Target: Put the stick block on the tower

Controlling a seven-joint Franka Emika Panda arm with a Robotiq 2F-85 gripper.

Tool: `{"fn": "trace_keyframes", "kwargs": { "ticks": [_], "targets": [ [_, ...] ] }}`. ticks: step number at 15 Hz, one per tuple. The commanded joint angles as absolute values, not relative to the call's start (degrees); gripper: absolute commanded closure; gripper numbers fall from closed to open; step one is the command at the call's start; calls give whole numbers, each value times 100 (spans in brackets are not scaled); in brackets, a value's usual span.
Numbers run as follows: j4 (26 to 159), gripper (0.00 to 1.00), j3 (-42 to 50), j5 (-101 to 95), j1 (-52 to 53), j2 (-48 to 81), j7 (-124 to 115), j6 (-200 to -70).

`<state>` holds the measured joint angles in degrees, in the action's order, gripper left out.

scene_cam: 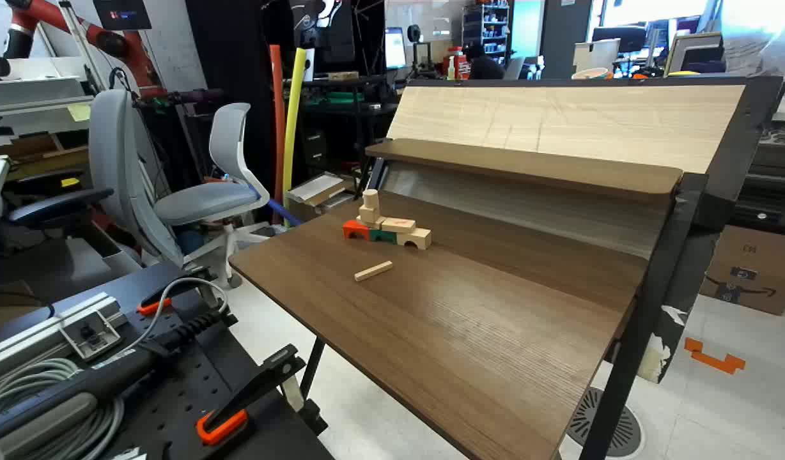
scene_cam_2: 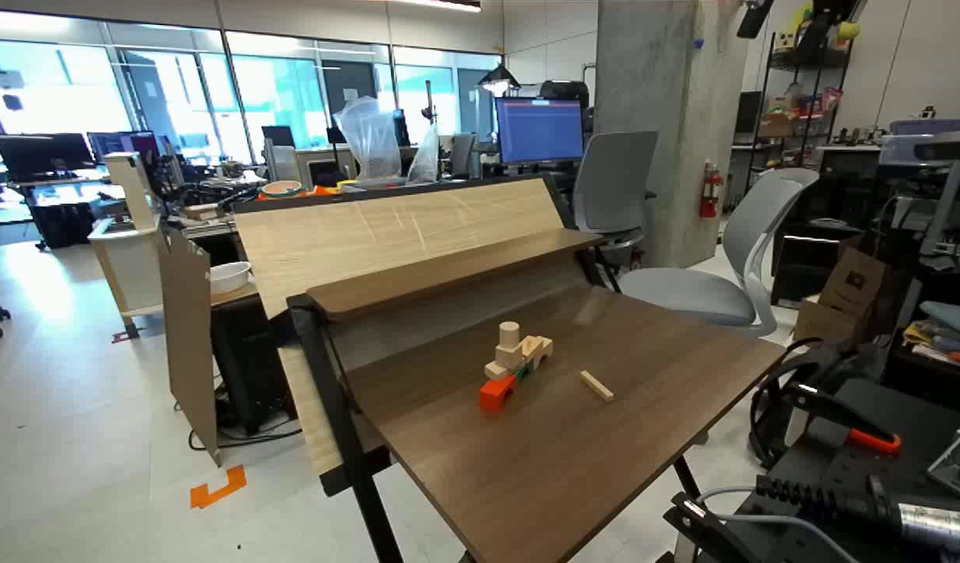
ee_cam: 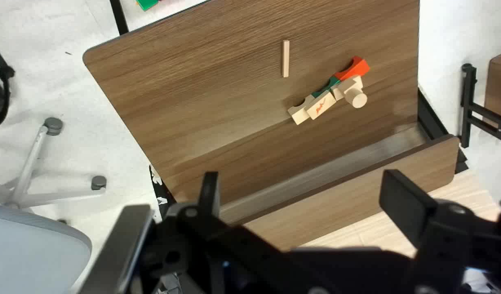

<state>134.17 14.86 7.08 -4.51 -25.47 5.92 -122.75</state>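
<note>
The stick block (scene_cam: 373,271) is a thin pale wooden bar lying flat on the brown table. It also shows in an exterior view (scene_cam_2: 597,385) and in the wrist view (ee_cam: 286,58). The tower (scene_cam: 370,214) stands close beside it, apart from it, and shows in an exterior view (scene_cam_2: 509,357) and in the wrist view (ee_cam: 348,87). It has a row of orange, green and tan arch blocks, tan blocks above and an upright cylinder on top. My gripper (ee_cam: 301,179) is open and empty in the wrist view, high above the table. I cannot make it out clearly in the exterior views.
The brown table (scene_cam: 469,332) has a raised shelf (scene_cam: 527,165) along one long side, with a tilted pale board (scene_cam: 571,118) behind it. A black bench (scene_cam: 194,383) with clamps and a cable stands nearby. Grey chairs (scene_cam: 207,198) are beyond the table.
</note>
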Motion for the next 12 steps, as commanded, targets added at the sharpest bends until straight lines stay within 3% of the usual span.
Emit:
{"fn": "trace_keyframes", "kwargs": {
  "ticks": [1,6,12],
  "targets": [
    [13402,0,1378,773,-579,-2530,643,-12258],
    [13411,0,1212,658,-613,-2086,304,-12530],
    [13721,0,993,757,-527,-705,-8,-14274]
  ]
}}
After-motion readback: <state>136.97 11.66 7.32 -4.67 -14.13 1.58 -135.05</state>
